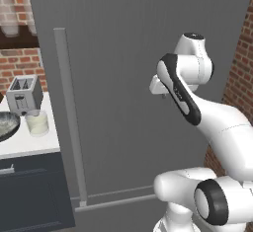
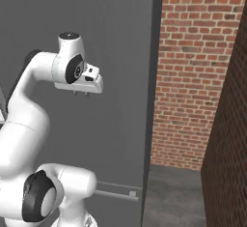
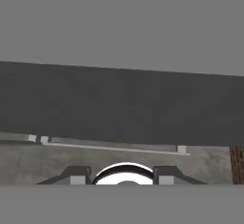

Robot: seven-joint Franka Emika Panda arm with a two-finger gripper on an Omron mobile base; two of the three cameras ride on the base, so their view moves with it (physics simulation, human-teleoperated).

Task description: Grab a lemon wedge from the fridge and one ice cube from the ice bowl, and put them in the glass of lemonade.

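- Hovering in front of the closed fridge [image 1: 128,68], the gripper [image 3: 122,176] points down along the door with fingers apart, nothing between them.
- Glass of lemonade [image 1: 37,123] sits on the counter [image 1: 29,144] beside the ice bowl [image 1: 7,123], toaster [image 1: 23,94] just behind.

1. The left base view is looking forward from behind the arm's left, close to the shut fridge [image 1: 123,78], with the counter [image 1: 27,144] lying at 9 o'clock.
2. The right base view is facing the same fridge door from the arm's right, with a brick wall [image 2: 193,76] at 3 o'clock.
3. The hand view is looking steeply down the door toward the floor [image 3: 119,161]; all three are sharing the door.
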